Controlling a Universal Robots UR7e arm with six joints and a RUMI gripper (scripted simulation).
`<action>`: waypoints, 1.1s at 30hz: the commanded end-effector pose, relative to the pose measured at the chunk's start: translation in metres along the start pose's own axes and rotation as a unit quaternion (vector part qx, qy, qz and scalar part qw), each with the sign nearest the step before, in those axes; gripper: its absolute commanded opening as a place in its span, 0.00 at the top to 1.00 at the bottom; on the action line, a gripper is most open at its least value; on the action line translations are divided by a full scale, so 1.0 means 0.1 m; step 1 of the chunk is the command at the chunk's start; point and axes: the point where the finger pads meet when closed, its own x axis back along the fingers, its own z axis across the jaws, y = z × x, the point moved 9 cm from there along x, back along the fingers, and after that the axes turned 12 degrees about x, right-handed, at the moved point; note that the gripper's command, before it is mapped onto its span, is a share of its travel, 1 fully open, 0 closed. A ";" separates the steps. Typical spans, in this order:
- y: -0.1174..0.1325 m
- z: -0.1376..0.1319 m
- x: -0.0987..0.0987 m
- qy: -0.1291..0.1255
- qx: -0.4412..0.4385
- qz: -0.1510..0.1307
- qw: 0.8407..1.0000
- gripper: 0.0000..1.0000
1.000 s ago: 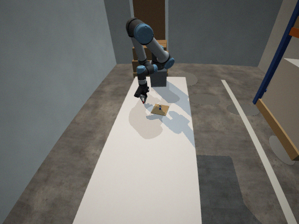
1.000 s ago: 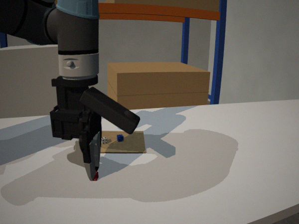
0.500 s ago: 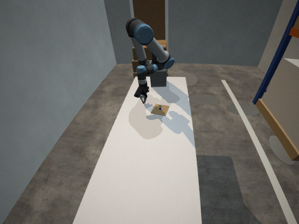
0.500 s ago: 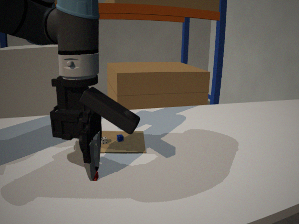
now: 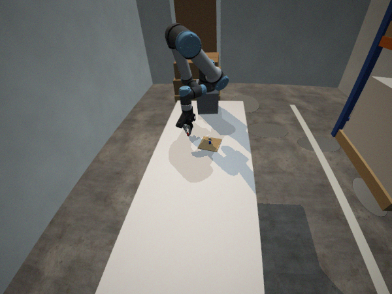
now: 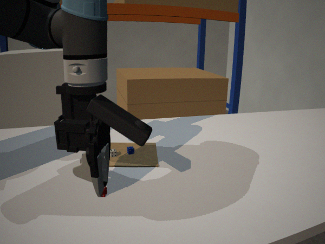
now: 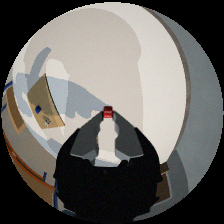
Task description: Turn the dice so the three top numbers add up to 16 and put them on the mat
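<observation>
Two dice on the mat, one off it. Your pincer (image 5: 187, 133) (image 6: 103, 193) (image 7: 108, 111) is closed on the red die (image 5: 187, 134) (image 6: 104, 191) (image 7: 108, 112), which sits right at the fingertips. You've got it off to one side of the tan mat (image 5: 204, 146) (image 6: 141, 162) (image 7: 54, 106), nearer the exterior camera. Can't tell from these views whether the red die touches the worktop (image 5: 189, 228) (image 6: 189, 230) (image 7: 162, 75). In the exterior view it looks tilted in the grip.

Blue die (image 5: 210, 142) (image 6: 130, 150) (image 7: 38, 109) and white die (image 6: 113, 153) (image 7: 47, 121) are both on the mat, near each other with a gap between. You can see pips on the white one's side in the exterior view; top numbers are too small to read, so no sum for you. Arm's shadow falls across part of the mat.

No clear change is shown in the top or exterior view over the last second. Any shift of the tool (image 5: 187, 133) (image 6: 103, 196) (image 7: 108, 119), or of the red die (image 5: 187, 134) (image 6: 104, 192) (image 7: 108, 112) at its fingertips, is too small to be told. For the wrist view, no earlier picture is given, so no change can be judged from there.
</observation>
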 end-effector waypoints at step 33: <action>0.00 0.00 0.26 0.000 0.000 0.000 1.000 1.00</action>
